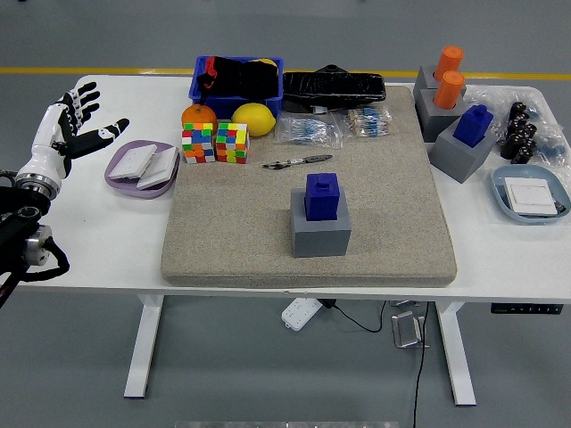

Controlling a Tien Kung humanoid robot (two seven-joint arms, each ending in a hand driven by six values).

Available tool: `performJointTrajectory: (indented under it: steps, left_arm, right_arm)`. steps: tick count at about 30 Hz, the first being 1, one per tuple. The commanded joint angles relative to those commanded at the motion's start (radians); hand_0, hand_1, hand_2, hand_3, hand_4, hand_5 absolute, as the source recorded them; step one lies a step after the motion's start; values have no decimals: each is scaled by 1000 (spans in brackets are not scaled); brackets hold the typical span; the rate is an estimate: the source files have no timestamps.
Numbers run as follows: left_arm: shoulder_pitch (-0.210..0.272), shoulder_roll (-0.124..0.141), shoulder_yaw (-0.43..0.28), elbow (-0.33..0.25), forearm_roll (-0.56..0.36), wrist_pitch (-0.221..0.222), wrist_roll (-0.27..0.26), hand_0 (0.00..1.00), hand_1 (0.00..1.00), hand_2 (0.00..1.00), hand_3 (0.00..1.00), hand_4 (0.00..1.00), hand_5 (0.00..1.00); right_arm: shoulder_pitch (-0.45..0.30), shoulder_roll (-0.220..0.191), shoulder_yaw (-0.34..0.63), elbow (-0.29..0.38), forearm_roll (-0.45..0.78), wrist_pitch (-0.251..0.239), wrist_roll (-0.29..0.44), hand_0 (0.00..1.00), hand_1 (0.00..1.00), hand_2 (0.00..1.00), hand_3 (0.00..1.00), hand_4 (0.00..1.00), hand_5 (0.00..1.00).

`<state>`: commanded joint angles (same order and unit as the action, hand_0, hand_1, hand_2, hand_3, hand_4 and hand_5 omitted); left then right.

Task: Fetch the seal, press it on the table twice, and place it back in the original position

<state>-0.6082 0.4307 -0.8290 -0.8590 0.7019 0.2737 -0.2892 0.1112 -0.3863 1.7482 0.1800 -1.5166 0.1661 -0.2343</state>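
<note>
1 robot hand (pixel 70 129) of mine is in view, the left, raised over the counter (pixel 98 232) at about 9 o'clock, its fingers spread wide and holding nothing. It hangs just to the 9 o'clock side of a lilac dish (pixel 141 169) that carries white pieces.

Nearest me on the grey mat (pixel 268 241) stands the blue seal (pixel 321 195), upright, seated in the top of a grey block (pixel 319 234), close to the middle of the mat and well apart from my robot hand.

Beyond it, toward 12 o'clock, a pen (pixel 298 161) lies flat on the mat. At 11 o'clock sit 2 puzzle cubes (pixel 215 142) side by side, with an orange (pixel 198 115) and a lemon (pixel 253 118) behind them, then a blue bin (pixel 237 78) at the far edge.

At 2 o'clock a second blue seal (pixel 473 125) sits in its own grey block, and behind that 2 orange seals (pixel 449 76) stand in blocks of their own. A pale blue dish (pixel 533 196) rests at 3 o'clock.
</note>
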Motion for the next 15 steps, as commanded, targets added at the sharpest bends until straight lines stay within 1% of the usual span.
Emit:
performJointTrajectory:
  steps: [15]
  left_arm:
    - [2,-1,2,0,2,0,1,943,895,904,878,864,91]
  right_arm:
    - [-1,3,8,0,1,0,0,889,752,736,749,839,539]
